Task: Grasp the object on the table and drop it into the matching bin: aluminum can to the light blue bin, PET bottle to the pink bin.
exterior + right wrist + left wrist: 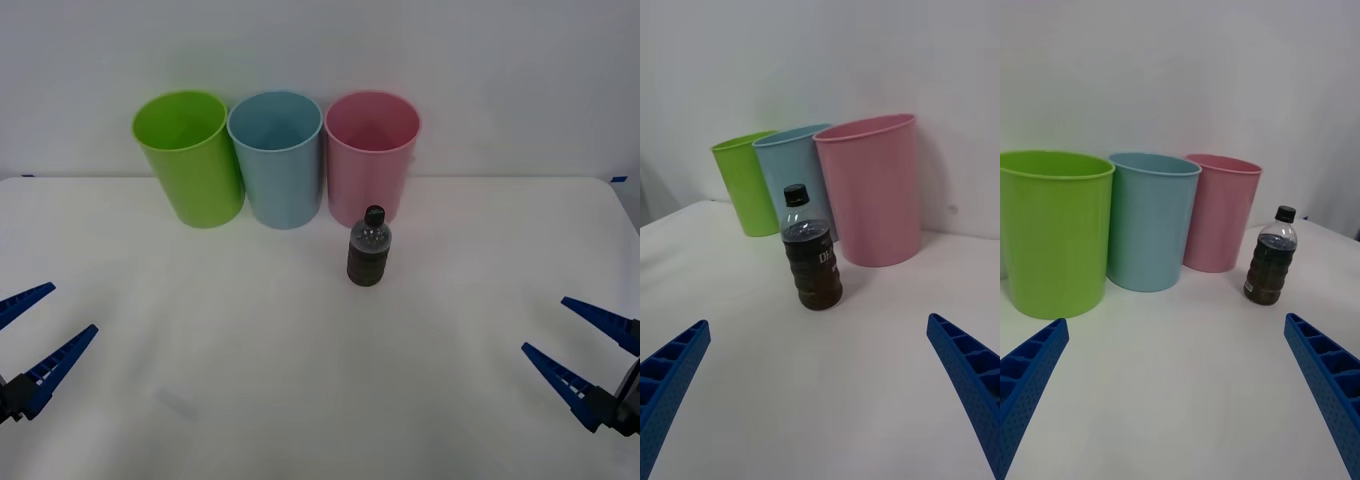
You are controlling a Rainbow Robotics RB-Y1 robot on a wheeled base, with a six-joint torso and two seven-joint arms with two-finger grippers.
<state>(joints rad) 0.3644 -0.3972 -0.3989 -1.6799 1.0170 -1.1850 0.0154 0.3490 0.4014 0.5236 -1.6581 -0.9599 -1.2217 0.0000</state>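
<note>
Here, left hand (38, 325) raised, fingers spread, right hand (580, 345) likewise, PET bottle (368, 247) upright before pink bin (371, 160).

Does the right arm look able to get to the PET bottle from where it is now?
Probably yes. The right gripper is open at the table's near right edge, and bare tabletop lies between it and the upright PET bottle; the pink bin stands behind it.

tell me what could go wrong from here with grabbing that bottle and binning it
1. The PET bottle stands upright, narrow and just in front of the pink bin; an off-centre approach by the open right end effector could tip it or push it into the bin.
2. The light blue bin touches the pink one, so a release drifting left could land in the wrong bin.
The left end effector waits open.
</note>
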